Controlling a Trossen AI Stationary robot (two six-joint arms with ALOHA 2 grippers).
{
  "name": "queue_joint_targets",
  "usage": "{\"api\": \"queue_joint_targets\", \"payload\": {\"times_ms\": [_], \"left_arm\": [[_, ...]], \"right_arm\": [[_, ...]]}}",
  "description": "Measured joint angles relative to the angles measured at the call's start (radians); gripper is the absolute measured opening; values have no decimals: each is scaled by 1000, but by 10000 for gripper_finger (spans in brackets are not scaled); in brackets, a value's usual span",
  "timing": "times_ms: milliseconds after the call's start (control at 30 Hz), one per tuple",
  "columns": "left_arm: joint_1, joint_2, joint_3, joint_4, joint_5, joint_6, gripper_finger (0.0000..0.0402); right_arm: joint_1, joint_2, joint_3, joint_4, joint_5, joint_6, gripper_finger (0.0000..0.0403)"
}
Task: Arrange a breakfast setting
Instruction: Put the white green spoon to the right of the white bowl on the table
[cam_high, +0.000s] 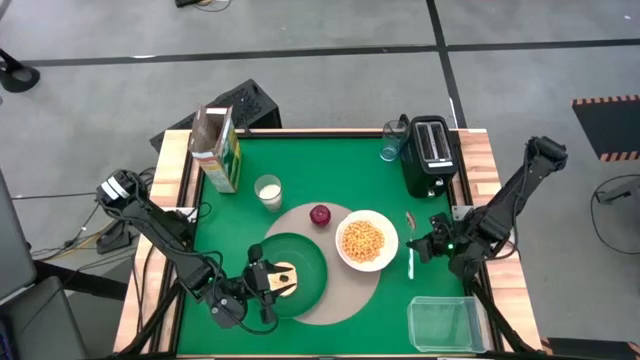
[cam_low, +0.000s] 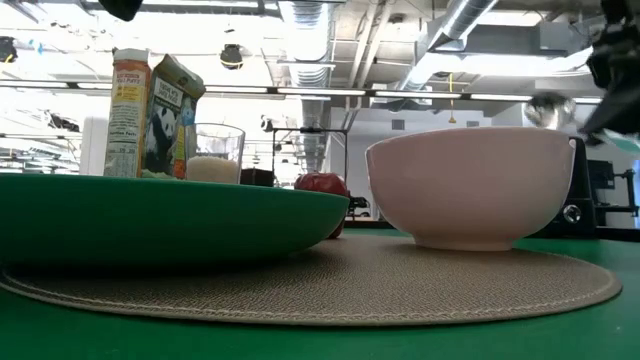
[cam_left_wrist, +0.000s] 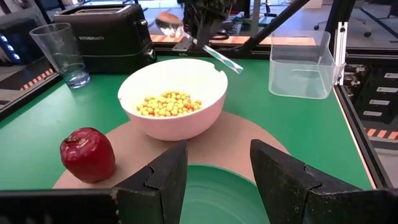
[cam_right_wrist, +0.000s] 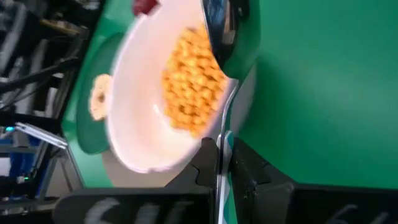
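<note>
A round beige placemat (cam_high: 320, 300) carries a dark green plate (cam_high: 312, 262) and a white bowl (cam_high: 366, 241) of cereal. A pale bagel (cam_high: 284, 280) lies on the plate. A red apple (cam_high: 320, 214) rests on the mat's far edge. My left gripper (cam_high: 272, 282) is open over the bagel; its wrist view (cam_left_wrist: 217, 168) shows only plate between the fingers. My right gripper (cam_high: 422, 245) is shut on a metal spoon (cam_high: 411, 262) with a pale teal handle, right of the bowl. The milk glass (cam_high: 268, 192) and cereal box (cam_high: 215, 150) stand at the far left. My right gripper pinches the spoon's teal handle (cam_right_wrist: 225, 142) between its two fingers. The fingers slant down from the table's right side and lie across the spoon. The spoon is lifted clear of the table, its bowl end (cam_left_wrist: 168, 23) toward the far edge.
A black toaster (cam_high: 430, 155) and an empty clear glass (cam_high: 391, 148) stand at the far right corner. A clear plastic container (cam_high: 445, 323) sits at the near right corner. The spoon and my right gripper are between the bowl and the table's right edge.
</note>
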Motion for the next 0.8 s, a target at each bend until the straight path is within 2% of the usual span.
{"api": "queue_joint_targets", "payload": {"times_ms": [200,333,600,800], "left_arm": [[1,0,0,-6,0,1,163],[1,0,-6,-20,0,-16,163],[1,0,-31,-22,-1,-48,163],[1,0,-32,-22,-1,-45,163]], "right_arm": [[-4,0,-80,68,-56,88,33],[-19,1,-154,205,-64,96,33],[-103,1,-291,464,-141,57,33],[-197,1,-356,643,-248,-37,33]]}}
